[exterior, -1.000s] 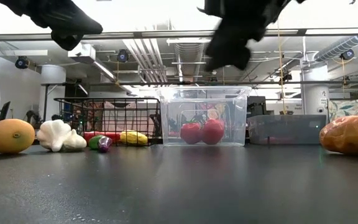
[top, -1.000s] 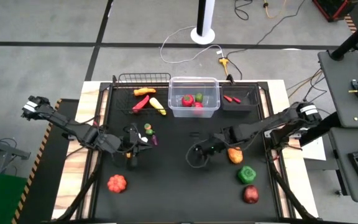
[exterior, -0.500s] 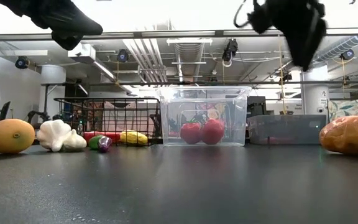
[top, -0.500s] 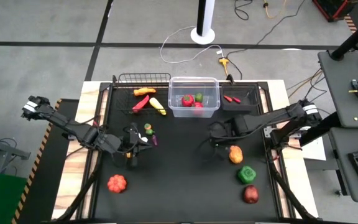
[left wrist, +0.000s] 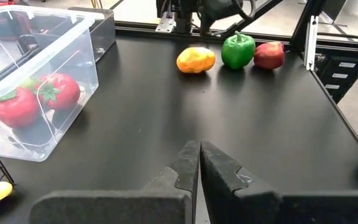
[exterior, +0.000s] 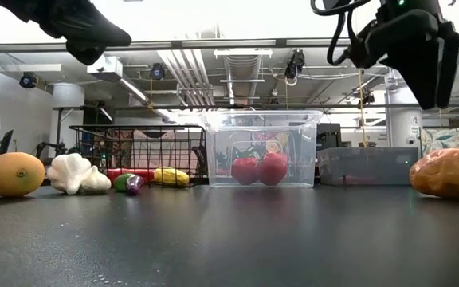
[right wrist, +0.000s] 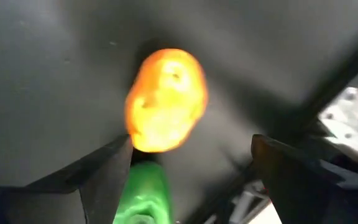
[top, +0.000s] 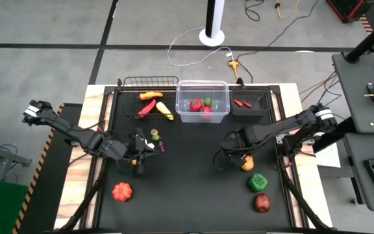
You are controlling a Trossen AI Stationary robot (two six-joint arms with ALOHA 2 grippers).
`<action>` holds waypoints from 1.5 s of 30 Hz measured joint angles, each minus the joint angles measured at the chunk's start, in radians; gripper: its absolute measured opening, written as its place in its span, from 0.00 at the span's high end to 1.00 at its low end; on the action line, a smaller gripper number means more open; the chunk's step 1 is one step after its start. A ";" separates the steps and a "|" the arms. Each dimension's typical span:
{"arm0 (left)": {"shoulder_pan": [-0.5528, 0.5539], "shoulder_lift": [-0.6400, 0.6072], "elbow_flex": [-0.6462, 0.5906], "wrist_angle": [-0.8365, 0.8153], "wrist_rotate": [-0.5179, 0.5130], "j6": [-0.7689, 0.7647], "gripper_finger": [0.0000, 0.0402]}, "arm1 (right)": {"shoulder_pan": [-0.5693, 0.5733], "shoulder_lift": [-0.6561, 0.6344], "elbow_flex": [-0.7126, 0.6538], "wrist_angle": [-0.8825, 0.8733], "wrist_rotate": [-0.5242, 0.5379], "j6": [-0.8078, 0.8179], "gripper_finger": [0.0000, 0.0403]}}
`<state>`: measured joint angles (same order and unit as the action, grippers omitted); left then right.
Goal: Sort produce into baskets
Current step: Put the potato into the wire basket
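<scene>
Your left arm reaches in from the table's left edge and bends toward the middle of the left half, where its dark two-finger left gripper (top: 137,158) hangs above the surface. In its own wrist view you can see the two fingers (left wrist: 185,171) pressed flat together, holding nothing. Your right arm comes in from the right edge and stretches across the right half of the table, wrist turned downward. Its dark two-finger right gripper (top: 237,158) is raised off the surface, and its fingers (right wrist: 107,171) stand spread wide apart with nothing between them. In the low view that gripper (exterior: 421,60) hangs high at the upper right.
</scene>
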<state>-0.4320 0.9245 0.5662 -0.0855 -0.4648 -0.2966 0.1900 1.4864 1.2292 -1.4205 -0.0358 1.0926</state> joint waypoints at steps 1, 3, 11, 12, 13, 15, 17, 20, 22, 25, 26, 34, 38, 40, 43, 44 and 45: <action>0.000 0.000 0.000 -0.001 0.000 0.000 1.00 | 0.002 0.000 -0.013 0.028 -0.007 0.000 0.21; 0.000 0.000 -0.001 0.000 0.000 0.000 1.00 | 0.004 0.000 -0.039 0.079 -0.026 0.001 0.22; 0.000 0.001 -0.005 -0.003 0.000 0.004 1.00 | 0.006 0.000 -0.163 0.178 -0.077 0.036 0.23; 0.000 0.001 -0.005 -0.003 0.000 0.004 1.00 | 0.006 0.000 -0.175 0.190 -0.078 0.037 0.23; 0.000 0.001 -0.005 -0.003 0.000 0.004 1.00 | 0.006 0.000 -0.188 0.207 -0.083 0.037 0.23; 0.000 0.001 -0.006 -0.004 0.000 0.004 1.00 | 0.006 0.000 -0.214 0.243 -0.098 0.037 0.24; 0.000 0.002 -0.006 -0.004 -0.001 0.004 1.00 | 0.006 0.000 -0.235 0.276 -0.101 0.037 0.24; 0.000 0.002 -0.006 -0.005 -0.016 0.004 1.00 | 0.006 0.000 -0.266 0.320 -0.103 0.033 0.24; 0.000 0.002 -0.006 -0.005 -0.024 0.004 1.00 | 0.006 0.000 -0.288 0.356 -0.103 0.025 0.23; 0.000 0.002 -0.006 -0.005 -0.025 0.003 1.00 | 0.006 -0.003 -0.310 0.388 -0.102 0.022 0.24; 0.000 0.002 -0.006 -0.005 -0.025 0.003 1.00 | 0.006 -0.003 -0.314 0.392 -0.098 0.017 0.24; 0.000 0.002 -0.006 -0.004 -0.025 0.000 1.00 | 0.006 -0.004 -0.318 0.408 -0.064 -0.010 0.35; 0.000 0.004 -0.006 -0.004 -0.025 0.000 1.00 | 0.006 -0.003 -0.342 0.436 -0.059 -0.020 0.37; 0.000 0.004 -0.006 -0.005 -0.025 0.000 1.00 | 0.003 -0.003 -0.349 0.470 -0.042 -0.034 0.35; 0.000 0.006 -0.006 -0.005 -0.025 0.000 1.00 | 0.004 -0.003 -0.358 0.479 -0.034 -0.029 0.37; 0.000 0.006 -0.006 -0.005 -0.025 0.000 1.00 | 0.004 -0.004 -0.358 0.482 -0.030 -0.030 0.38; 0.000 0.006 -0.006 -0.004 -0.025 0.000 1.00 | 0.004 -0.009 -0.357 0.482 -0.025 -0.034 0.39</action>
<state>-0.4323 0.9306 0.5606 -0.0896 -0.4900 -0.2969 0.1944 1.4770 0.8726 -0.9381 -0.0606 1.0587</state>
